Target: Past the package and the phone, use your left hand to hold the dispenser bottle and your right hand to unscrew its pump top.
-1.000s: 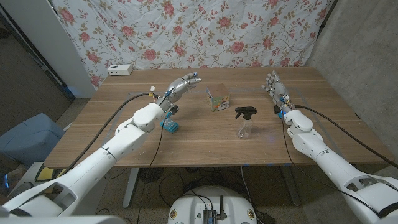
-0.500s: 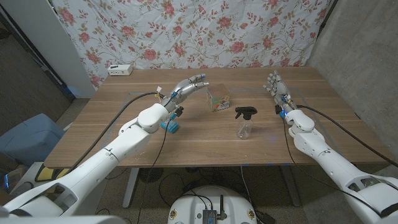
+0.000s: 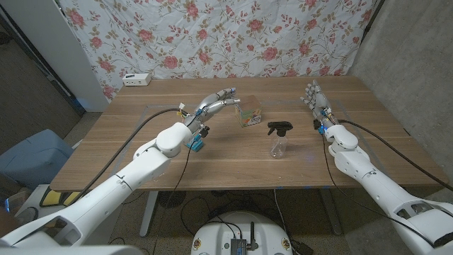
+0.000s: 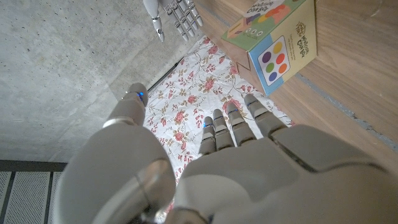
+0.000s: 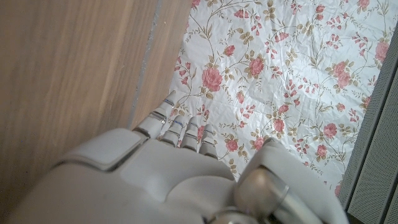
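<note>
left hand (image 3: 218, 100) reached further toward the colourful package (image 3: 248, 114), fingers straight and together, right hand (image 3: 316, 100) unmoved, fingers straight, spray bottle (image 3: 279, 139) untouched

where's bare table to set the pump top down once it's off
Bare wood lies between the spray bottle and the right robot hand, and along the table's near edge. It is crowded around the colourful box, where the left robot hand reaches.

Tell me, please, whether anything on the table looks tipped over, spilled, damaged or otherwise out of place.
Nothing stands out. The clear spray bottle stands upright with its black trigger top on, and no liquid shows on the wood around it. The small colourful box sits squarely beyond it, and both the left hand and the right hand hold nothing.
</note>
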